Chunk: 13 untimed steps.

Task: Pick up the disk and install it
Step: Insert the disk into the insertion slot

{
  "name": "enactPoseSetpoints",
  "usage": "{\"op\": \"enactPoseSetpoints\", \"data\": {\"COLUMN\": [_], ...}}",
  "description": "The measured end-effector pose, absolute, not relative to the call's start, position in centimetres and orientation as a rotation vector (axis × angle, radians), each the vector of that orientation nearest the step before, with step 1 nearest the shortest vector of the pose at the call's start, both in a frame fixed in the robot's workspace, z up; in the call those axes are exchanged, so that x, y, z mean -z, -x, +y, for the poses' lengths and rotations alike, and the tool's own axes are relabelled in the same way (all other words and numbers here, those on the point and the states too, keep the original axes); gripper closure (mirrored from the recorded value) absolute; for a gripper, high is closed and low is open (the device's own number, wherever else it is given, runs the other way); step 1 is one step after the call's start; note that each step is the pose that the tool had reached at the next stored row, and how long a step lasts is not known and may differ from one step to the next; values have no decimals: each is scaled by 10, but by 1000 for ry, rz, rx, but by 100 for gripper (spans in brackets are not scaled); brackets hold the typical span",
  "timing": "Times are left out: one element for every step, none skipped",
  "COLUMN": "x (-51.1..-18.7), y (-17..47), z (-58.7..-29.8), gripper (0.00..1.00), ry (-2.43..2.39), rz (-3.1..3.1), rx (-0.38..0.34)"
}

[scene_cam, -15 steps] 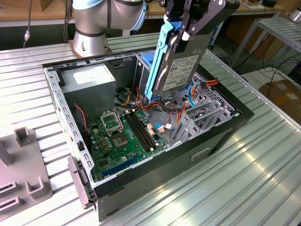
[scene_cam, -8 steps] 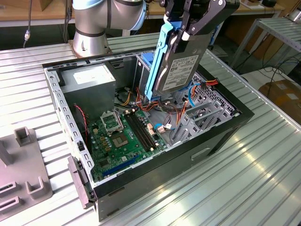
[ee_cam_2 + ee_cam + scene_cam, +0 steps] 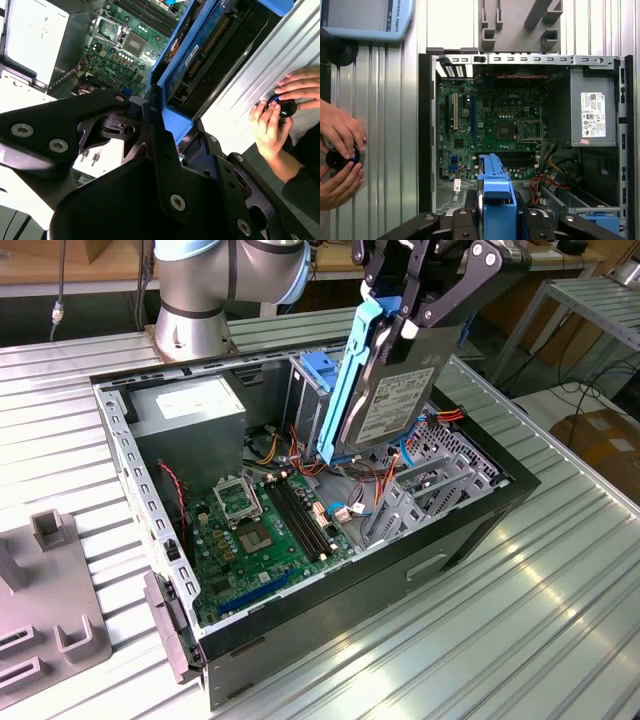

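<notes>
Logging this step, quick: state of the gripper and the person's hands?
Gripper: closed on the disk, over the computer case.
Hands: both resting on a small black knob.

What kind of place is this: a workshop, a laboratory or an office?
Probably a robotics laboratory or test bench. A robot arm stands on a ribbed metal table, its pincer holds the disk over an open computer case, and a person's hands rest on a black controller.

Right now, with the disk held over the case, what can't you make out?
Exterior view: the disk blocks the case floor behind its lower end; the top edge cuts off the upper part of the gripper.
First wrist view: disk edge-on, label side unseen.
Both wrist views: a person's hands cover most of a small black object.
</notes>
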<state>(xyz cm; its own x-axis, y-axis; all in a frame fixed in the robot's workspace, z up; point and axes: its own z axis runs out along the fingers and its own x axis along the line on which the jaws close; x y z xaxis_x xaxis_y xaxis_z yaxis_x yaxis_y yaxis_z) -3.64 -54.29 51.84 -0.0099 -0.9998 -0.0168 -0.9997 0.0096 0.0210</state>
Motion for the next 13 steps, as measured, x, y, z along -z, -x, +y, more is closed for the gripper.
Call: {"op": "enactPoseSetpoints", "data": {"x": [-518,-518,-517,-517,-517,-517,-517,-516,-516,-516,-516,-515,-515], "y": [34,33,31,29,27,25,22,21,18,16,13,10,9], "z": [-544,-544,-545,-545,-545,-546,-546,-547,-547,-548,-548,-549,-549], "gripper": [63,63,63,63,63,63,63,63,63,63,63,63,63], "ry": [-2208,-2208,-2208,-2208,-2207,-2207,-2206,-2206,-2206,-2205,-2204,-2203,-2203], "rz": [-2230,-2230,-2230,-2230,-2230,-2229,-2229,-2229,-2228,-2228,-2227,-2227,-2227], "rx": [42,41,41,40,40,39,38,38,37,36,34,33,31]}}
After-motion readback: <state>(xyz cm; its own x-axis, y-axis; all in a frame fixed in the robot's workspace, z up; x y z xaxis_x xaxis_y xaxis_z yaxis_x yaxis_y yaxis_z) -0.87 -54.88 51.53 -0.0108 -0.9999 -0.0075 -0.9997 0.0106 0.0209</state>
